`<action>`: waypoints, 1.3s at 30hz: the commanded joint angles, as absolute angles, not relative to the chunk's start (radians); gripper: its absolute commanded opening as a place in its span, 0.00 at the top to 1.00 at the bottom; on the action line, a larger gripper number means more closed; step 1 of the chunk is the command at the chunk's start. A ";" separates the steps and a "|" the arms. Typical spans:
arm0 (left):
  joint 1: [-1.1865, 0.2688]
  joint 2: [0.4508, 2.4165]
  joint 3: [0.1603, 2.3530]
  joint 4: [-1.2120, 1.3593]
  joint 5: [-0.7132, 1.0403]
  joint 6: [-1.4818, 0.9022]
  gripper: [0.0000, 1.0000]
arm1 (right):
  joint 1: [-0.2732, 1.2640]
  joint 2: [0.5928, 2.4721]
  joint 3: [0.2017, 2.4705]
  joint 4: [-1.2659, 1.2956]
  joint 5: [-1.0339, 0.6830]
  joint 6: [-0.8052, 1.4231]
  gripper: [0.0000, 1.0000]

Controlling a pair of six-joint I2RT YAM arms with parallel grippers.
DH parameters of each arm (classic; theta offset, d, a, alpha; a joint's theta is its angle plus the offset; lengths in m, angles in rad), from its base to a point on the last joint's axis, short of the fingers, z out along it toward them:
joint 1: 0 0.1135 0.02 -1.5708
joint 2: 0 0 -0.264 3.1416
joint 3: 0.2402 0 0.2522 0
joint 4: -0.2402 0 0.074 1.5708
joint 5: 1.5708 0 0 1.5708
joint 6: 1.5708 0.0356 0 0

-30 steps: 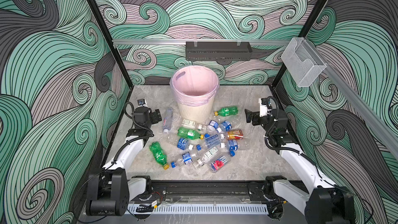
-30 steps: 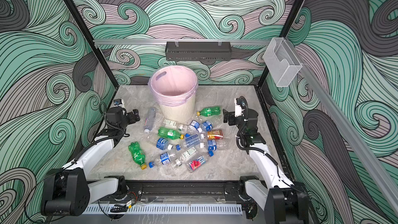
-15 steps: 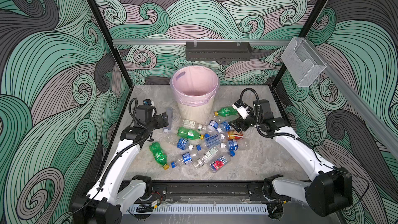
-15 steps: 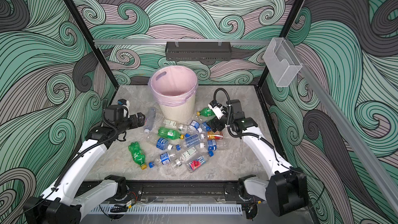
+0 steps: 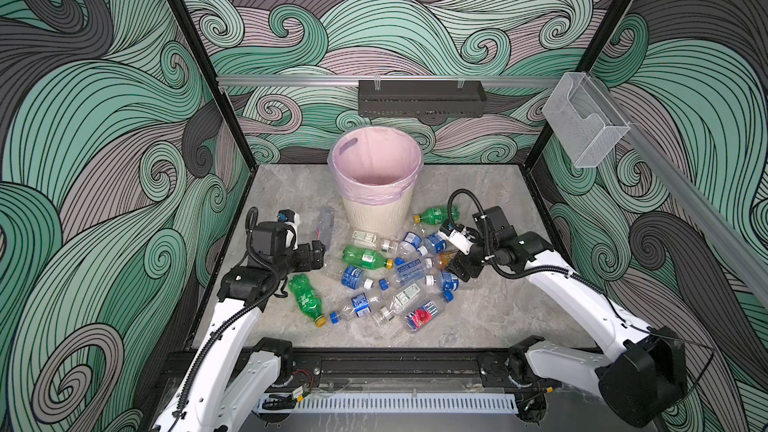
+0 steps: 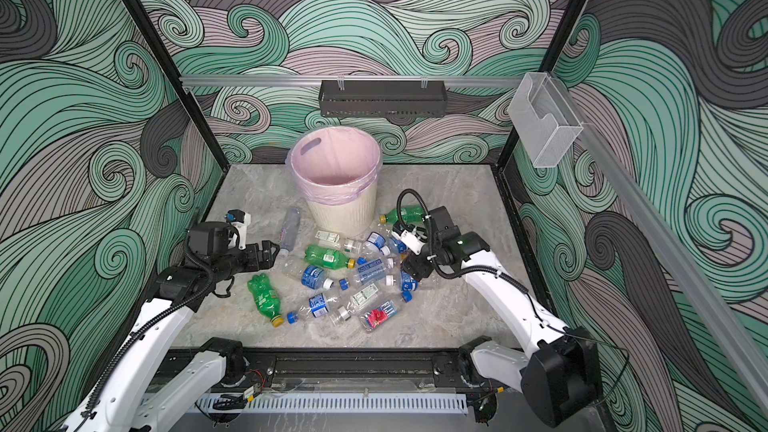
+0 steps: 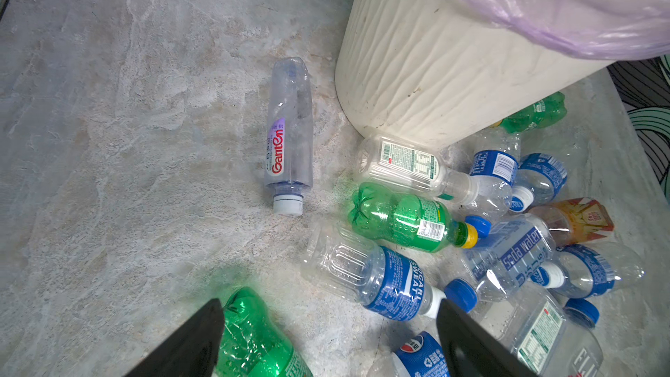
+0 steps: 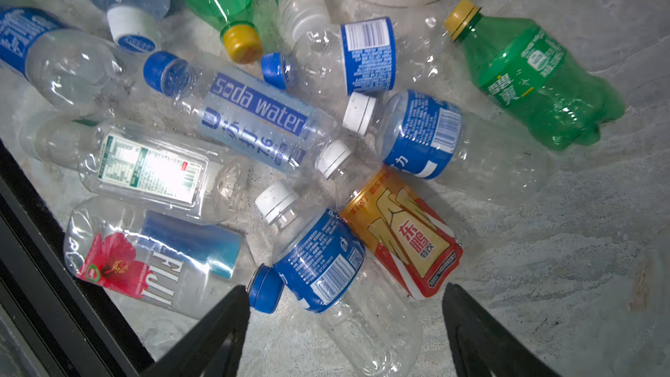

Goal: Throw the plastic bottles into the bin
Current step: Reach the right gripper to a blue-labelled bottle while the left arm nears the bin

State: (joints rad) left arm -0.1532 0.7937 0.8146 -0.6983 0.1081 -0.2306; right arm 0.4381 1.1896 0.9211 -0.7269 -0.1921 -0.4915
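Clearances: the bare stone surface (image 5: 490, 313) lies open at lower right in both top views. The black rail (image 8: 43, 248) borders the pile at lower left of my right wrist view.

The bin (image 5: 376, 218) stands at upper centre, with the plastic bottles (image 5: 409, 272) heaped directly below it.

The wrist views show my fingertips. My left claw (image 7: 328, 306) stands apart, the Pocari bottle (image 7: 393, 286) just above its gap. My right claw (image 8: 346, 290) stands apart, straddling the white-capped bottle (image 8: 319, 259) and clamping nothing.

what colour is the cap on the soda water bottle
Blue. The cap of the soda water bottle shows best in the right wrist view.
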 commanded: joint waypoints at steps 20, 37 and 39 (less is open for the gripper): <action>-0.160 0.720 0.837 -0.739 0.189 -0.161 0.07 | 0.520 1.345 0.825 -0.704 -0.073 -0.521 0.27; -0.160 0.731 0.846 -0.745 0.202 -0.163 0.07 | 0.529 1.438 0.811 -0.640 -0.031 -0.477 0.31; -0.160 0.733 0.848 -0.742 0.202 -0.163 0.07 | 0.531 1.453 0.816 -0.637 -0.025 -0.476 0.31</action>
